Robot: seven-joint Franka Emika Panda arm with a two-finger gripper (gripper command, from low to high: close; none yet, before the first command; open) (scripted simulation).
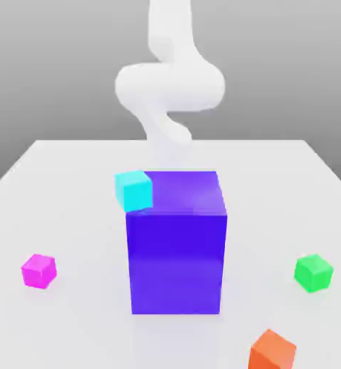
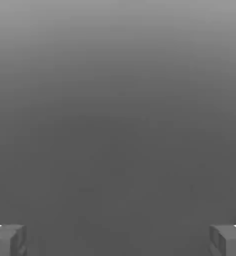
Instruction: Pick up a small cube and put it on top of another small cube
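My gripper [image 2: 118, 240] stands wide open, holding nothing; the small cube [image 1: 39, 271], magenta, rests on the desk [image 1: 72, 187] at the exterior view's left, well apart from the blue-violet block [image 1: 176, 259]; probably light, rigid, smooth; grasp across opposite flat faces.

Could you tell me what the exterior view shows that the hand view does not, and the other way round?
Exterior view alone: the white arm behind a big blue-violet block, a cyan cube at the block's upper corner, the magenta cube on the exterior view's left, a green cube on its right, an orange cube nearest the camera, all but the cyan cube on the table. Hand view alone: the gripper, its fingers wide apart, holding nothing. I can match nothing across both.
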